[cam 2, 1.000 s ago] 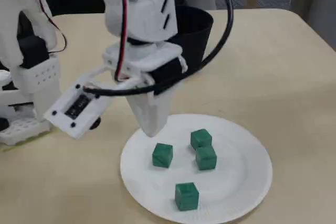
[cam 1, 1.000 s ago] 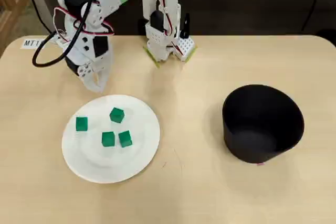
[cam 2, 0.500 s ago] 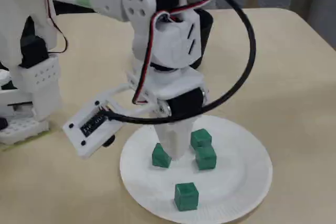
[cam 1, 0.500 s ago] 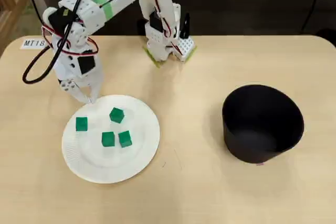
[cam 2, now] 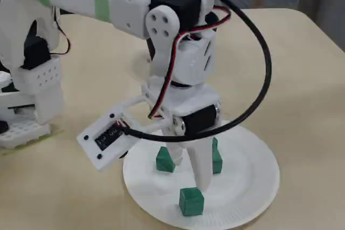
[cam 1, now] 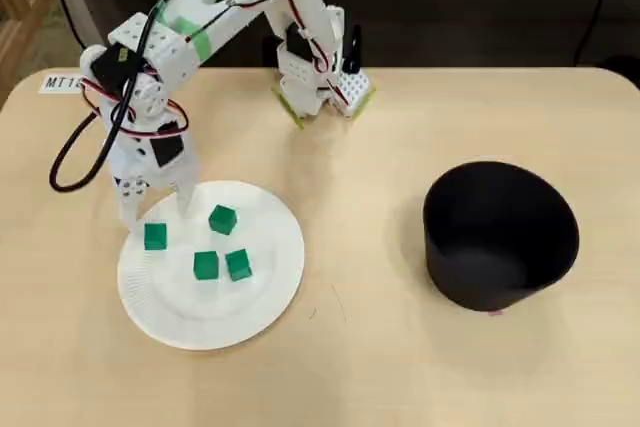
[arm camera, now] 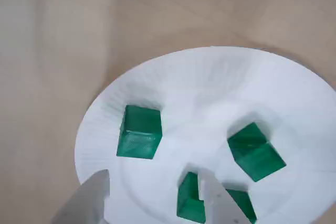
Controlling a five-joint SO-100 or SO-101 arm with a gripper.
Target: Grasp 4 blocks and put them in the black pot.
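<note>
Pale wood-toned counter [cam 1: 400,367] carried one white paper plate [cam 1: 275,282], one black pot [cam 1: 500,234] and one white arm. Four green blocks lay on the plate, none in the pot: one near the plate's left edge [cam 1: 155,237], one toward the top [cam 1: 222,218], and two close together in the middle [cam 1: 205,265] [cam 1: 238,265]. Being cubes, they had no long axis; the overhead view showed each turned at a slightly different angle. The pot stood upright, mouth up, well apart at the right. The gripper [cam 1: 155,209] hung over the plate's upper left with its jaws parted, gripping nothing.
</note>
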